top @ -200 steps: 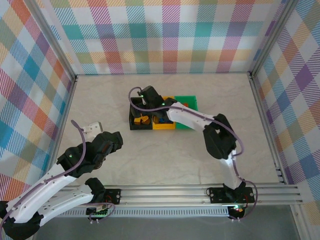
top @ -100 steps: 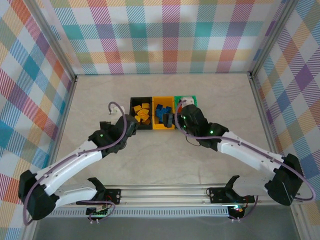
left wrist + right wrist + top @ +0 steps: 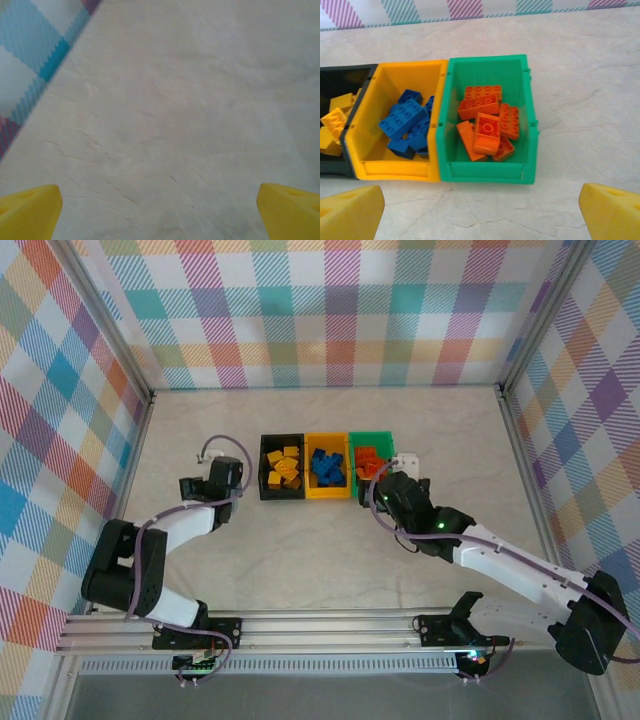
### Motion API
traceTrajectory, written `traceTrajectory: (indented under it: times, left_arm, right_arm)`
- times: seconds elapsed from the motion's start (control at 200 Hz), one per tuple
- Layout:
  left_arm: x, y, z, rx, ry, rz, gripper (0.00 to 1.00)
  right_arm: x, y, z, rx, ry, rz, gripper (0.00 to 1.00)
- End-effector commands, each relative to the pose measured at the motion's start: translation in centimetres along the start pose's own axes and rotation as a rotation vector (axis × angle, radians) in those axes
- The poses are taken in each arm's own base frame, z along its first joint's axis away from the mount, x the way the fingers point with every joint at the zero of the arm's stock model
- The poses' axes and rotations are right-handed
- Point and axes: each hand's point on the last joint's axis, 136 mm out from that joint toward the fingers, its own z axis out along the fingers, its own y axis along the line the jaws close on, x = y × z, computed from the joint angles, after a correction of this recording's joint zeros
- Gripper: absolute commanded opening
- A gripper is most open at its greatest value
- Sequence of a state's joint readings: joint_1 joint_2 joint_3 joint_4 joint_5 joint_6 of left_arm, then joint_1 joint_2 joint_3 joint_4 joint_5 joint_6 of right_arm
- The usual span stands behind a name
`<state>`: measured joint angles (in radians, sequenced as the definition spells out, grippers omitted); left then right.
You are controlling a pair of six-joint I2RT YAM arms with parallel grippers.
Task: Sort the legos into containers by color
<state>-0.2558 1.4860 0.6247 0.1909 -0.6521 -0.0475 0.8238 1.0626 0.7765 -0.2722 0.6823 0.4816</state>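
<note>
Bricks [image 3: 486, 131] look sorted, so left hand [image 3: 160, 215] and right hand [image 3: 480, 215], both released and empty, should retreat toward 6 o'clock without nudging bins [image 3: 490, 61].

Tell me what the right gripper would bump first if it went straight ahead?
Probably the near wall of the green bin, just ahead of the right gripper; depth is hard to judge.

Two white arms [image 3: 505, 562] with black joints [image 3: 128, 562], thin purple cables [image 3: 226, 440] and soft yellow wedge-shaped finger pads [image 3: 29, 211].
</note>
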Motion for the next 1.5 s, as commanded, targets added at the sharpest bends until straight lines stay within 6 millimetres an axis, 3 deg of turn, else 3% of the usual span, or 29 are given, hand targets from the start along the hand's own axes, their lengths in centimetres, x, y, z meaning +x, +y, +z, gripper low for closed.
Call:
traceTrajectory:
  times: [0.0,0.125,0.24,0.29,0.5,0.635,0.865,1.0,1.18,1.21,1.26,1.34,1.495]
  left_arm:
    - [-3.1,-1.3,1.0,0.092,-0.178,-0.058,1.0]
    - [-2.5,-1.4,2.2,0.166,-0.148,-0.118,1.0]
    - [-1.9,-0.9,1.5,0.229,-0.206,-0.172,1.0]
    - [-1.5,-1.6,1.4,0.298,-0.218,-0.178,1.0]
    - [-1.1,-2.0,1.5,0.327,-0.231,-0.169,1.0]
    - [-1.1,-1.9,1.5,0.331,-0.229,-0.172,1.0]
    - [-1.2,-2.0,1.5,0.332,-0.229,-0.173,1.0]
    - [-1.2,-2.0,1.5,0.332,-0.228,-0.172,1.0]
    - [-1.2,-2.0,1.5,0.331,-0.229,-0.172,1.0]
    - [-1.1,-1.9,1.5,0.329,-0.228,-0.173,1.0]
    - [-1.2,-1.9,1.5,0.33,-0.229,-0.173,1.0]
    - [-1.2,-1.9,1.5,0.33,-0.228,-0.173,1.0]
    - [-1.2,-2.0,1.5,0.331,-0.229,-0.173,1.0]
  right_arm:
    - [-0.5,-2.3,-0.6,0.072,-0.041,-0.006,1.0]
    - [-0.8,-3.7,-1.0,0.086,-0.09,0.019,1.0]
    - [-1.3,-5.2,-1.0,0.093,-0.148,0.07,1.0]
    - [-1.6,-5.5,-1.0,0.089,-0.171,0.067,1.0]
    - [-3.5,-9.4,-0.7,0.2,-0.266,-0.037,1.0]
    - [-4.1,-12.2,0.8,0.286,-0.319,-0.153,1.0]
    - [-1.7,-14.5,6.9,0.184,-0.292,-0.134,1.0]
    - [-0.6,-15.7,9.5,0.152,-0.272,-0.108,1.0]
    - [3.2,-16.9,12.7,0.098,-0.204,-0.062,1.0]
    - [2.5,-16.8,12.7,0.095,-0.246,-0.068,1.0]
    - [3.1,-17.1,13.2,0.091,-0.16,-0.038,1.0]
    - [3.0,-18.0,13.2,0.091,-0.158,0.005,1.0]
    - [2.9,-17.9,13.1,0.089,-0.168,0.002,1.0]
